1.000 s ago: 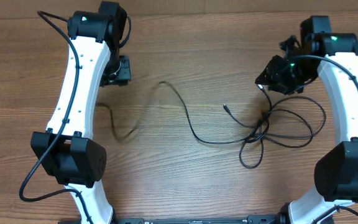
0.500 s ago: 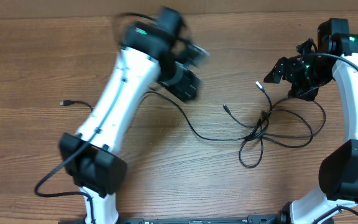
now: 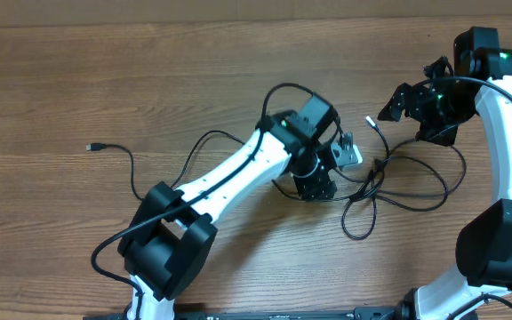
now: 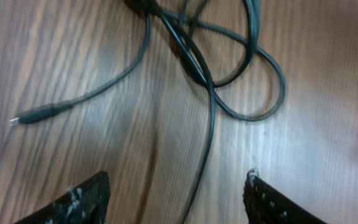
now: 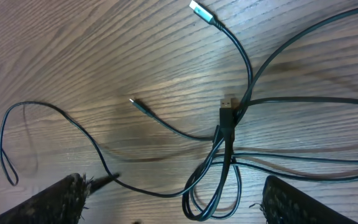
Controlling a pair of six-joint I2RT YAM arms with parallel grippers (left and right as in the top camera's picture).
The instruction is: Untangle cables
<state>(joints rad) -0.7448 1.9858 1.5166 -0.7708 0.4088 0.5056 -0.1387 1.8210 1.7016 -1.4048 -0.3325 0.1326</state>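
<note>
At mid-table, the left arm (image 3: pixel 238 173) lies stretched across the wooden table (image 3: pixel 194 71), with the left gripper (image 4: pixel 174 204) poised at the edge of the cables (image 3: pixel 380 188). Its fingers (image 4: pixel 79 199) stand wide apart in the wrist view. One black strand (image 4: pixel 207 149) runs along the wood into the gap between them. The jaws grip nothing; whether either finger touches that strand cannot be told, as the picture is blurred.

The cables form a loose knot of overlapping loops right of centre, between the two grippers. From the knot one cord trails off to a dark plug (image 4: pixel 27 117) lying flat on the wood, apart from the left fingers. A further strand curves away to the table's left side and ends in a lone plug (image 3: pixel 92 147), well apart from the knot.

The right gripper (image 5: pixel 179 204) hangs above the upper right part of the knot. Its fingers (image 5: pixel 294 199) are spread fully, holding nothing and clear of every strand. Below it the wrist view shows a silvery plug (image 5: pixel 199 11) at the top, a flat-ended plug (image 5: pixel 229 101) where several strands cross, and a small dark tip (image 5: pixel 135 101) lying to one side on bare wood.
</note>
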